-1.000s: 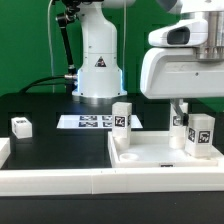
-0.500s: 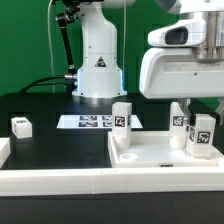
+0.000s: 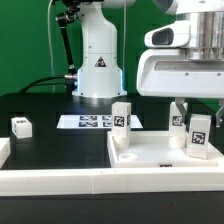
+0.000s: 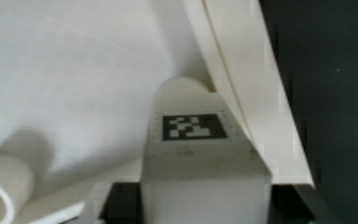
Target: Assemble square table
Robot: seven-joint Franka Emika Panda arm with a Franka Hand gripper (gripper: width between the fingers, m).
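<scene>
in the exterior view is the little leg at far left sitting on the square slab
No, that leg rests on the black table, well apart from the square slab.

No legible text or numbers, only coded tags on each leg, marker board

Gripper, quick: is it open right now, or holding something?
The gripper: closed on a leg.
</scene>
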